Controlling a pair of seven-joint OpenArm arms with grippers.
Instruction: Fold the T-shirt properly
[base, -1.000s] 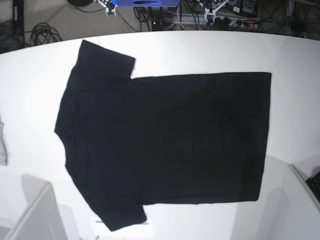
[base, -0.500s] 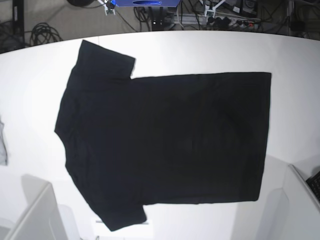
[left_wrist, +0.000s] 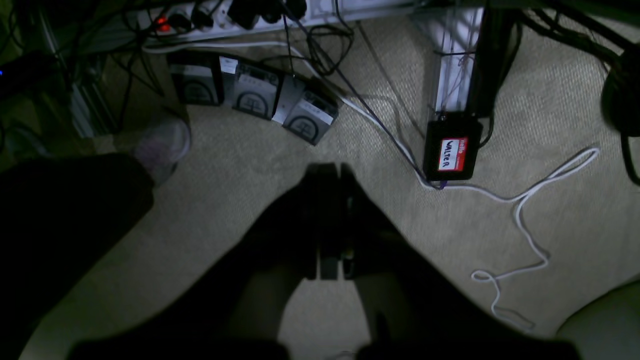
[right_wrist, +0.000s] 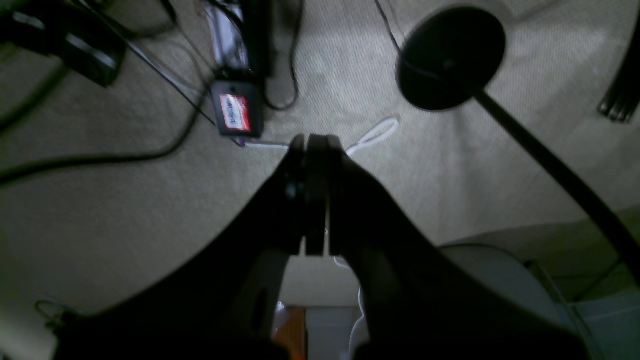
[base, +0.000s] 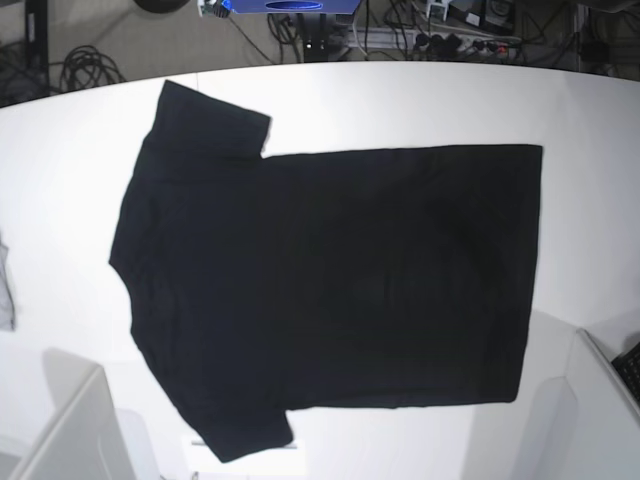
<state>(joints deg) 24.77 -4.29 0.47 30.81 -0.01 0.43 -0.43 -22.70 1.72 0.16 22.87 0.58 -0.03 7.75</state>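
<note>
The T-shirt (base: 330, 280) lies flat and spread out on the white table (base: 420, 105) in the base view, plain black side up, collar and sleeves to the left, hem to the right. Only the tips of both grippers show at the top edge of the base view. In the left wrist view my left gripper (left_wrist: 327, 172) hangs over the carpeted floor, shut with nothing in it. The right wrist view shows my right gripper (right_wrist: 312, 142) also over the floor, shut and empty. The T-shirt is out of both wrist views.
A small grey cloth scrap (base: 5, 290) lies at the table's left edge. White boxes sit at the front left (base: 70, 430) and front right (base: 600, 400). Under the arms are cables, power bricks (left_wrist: 250, 92), a labelled black box (left_wrist: 452, 152) and a round stand base (right_wrist: 450, 57).
The T-shirt has not moved. The gripper tips at the top edge of the base view have shifted upward, almost out of frame.
</note>
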